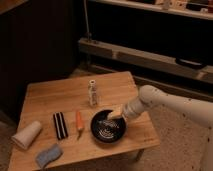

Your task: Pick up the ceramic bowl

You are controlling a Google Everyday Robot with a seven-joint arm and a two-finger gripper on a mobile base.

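The ceramic bowl (106,129), round, shallow and glossy black with pale concentric swirls inside, sits upright just below the frame's centre. The gripper (115,112), jaws spread, is at its upper-right rim.

Glossy black ceramic bowl (106,129) with pale swirl rings, cream gripper (116,112) over its rim, orange stick (79,123), blue-grey sponge (48,155), white cup (27,134), light wood table (55,92)

The gripper (116,112) hung at the far right rim of the ceramic bowl (103,132) on the wooden desk (52,96), jaws spread wide. Left of the bowl lay an orange stick (79,122), a black striped block (60,125), a white cup (27,134) on its side and a grey-blue sponge (48,155). A small bottle (92,93) stood upright behind.
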